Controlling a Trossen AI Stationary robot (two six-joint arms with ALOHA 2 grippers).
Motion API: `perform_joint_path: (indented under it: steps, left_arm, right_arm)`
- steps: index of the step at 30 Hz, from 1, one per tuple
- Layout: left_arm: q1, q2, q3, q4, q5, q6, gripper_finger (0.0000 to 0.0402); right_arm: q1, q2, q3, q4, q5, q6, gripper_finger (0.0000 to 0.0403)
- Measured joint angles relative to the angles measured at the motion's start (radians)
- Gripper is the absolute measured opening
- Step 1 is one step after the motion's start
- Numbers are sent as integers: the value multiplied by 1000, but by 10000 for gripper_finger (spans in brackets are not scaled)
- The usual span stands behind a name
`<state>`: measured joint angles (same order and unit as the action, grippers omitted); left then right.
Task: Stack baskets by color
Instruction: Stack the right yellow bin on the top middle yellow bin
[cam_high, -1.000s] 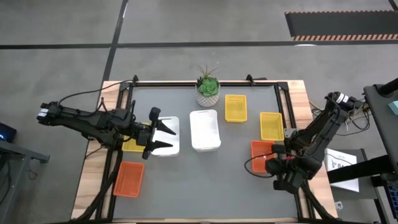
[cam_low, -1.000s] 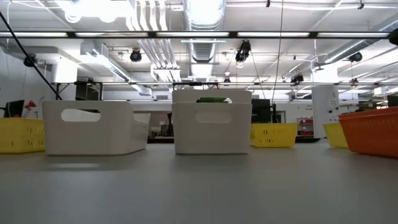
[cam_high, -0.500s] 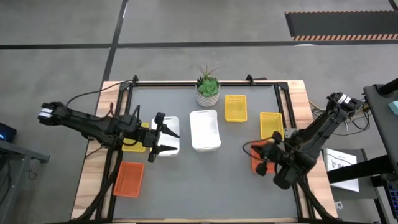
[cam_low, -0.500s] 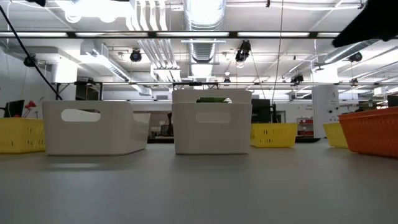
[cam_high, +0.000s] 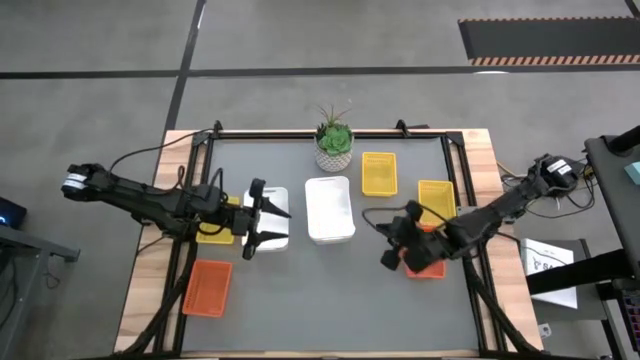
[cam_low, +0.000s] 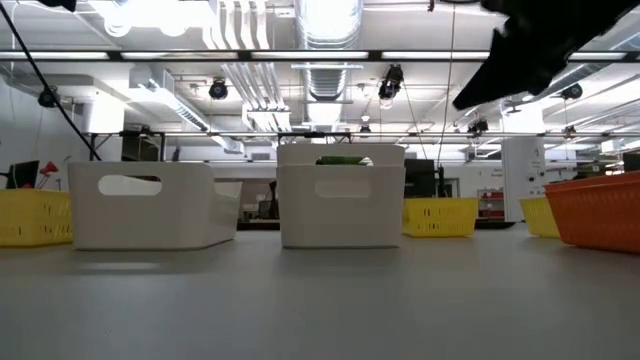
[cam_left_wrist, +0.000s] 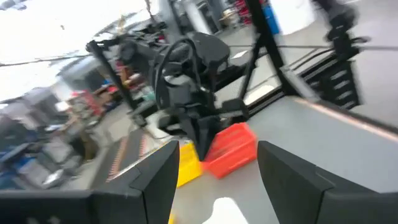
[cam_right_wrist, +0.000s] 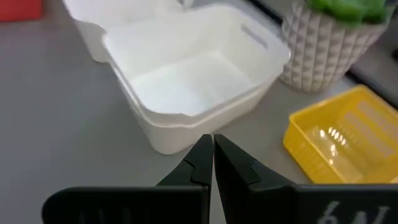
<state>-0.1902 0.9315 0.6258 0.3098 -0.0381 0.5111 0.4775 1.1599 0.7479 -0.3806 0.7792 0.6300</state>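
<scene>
**benchwatcher:** Biggest change over the last second: the right gripper (cam_high: 385, 243) has swung in from the bench's right edge and now hangs over open bench, right of the middle white basket (cam_high: 329, 209), with the orange basket (cam_high: 425, 252) under its arm. Its fingers are pinched fully together and hold nothing. The left gripper (cam_high: 262, 219) has barely shifted: half open over the other white basket (cam_high: 268, 218), gripping nothing.

**stackfan:** So what does that mean for the stacking?

**benchwatcher:** My guess is the right arm is lining up on that middle white basket, since its wrist view looks straight at it. It'd have to open first. One white basket's already nested in the middle one: the other white basket sits beside them, two yellow baskets (cam_high: 378, 173) (cam_high: 436, 202) near the plant (cam_high: 334, 140), a third yellow (cam_high: 214, 230) under the left arm, and a second orange basket (cam_high: 208, 288) front-left.

**stackfan:** Which way does the middle white one lie?

**benchwatcher:** Open side up, long axis running front to back, short end towards the plant.
</scene>
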Motion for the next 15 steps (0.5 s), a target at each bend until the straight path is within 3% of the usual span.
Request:
perform_joint_path:
  steps: [7, 15]
  left_arm:
    - [0, -16, 2, 6, -167, 120, 201]
    - [0, -19, 2, -36, -277, 133, 201]
  right_arm:
    - [-213, -12, 0, -27, -231, 89, 8]
    - [-355, -12, 0, -266, -292, 408, 16]
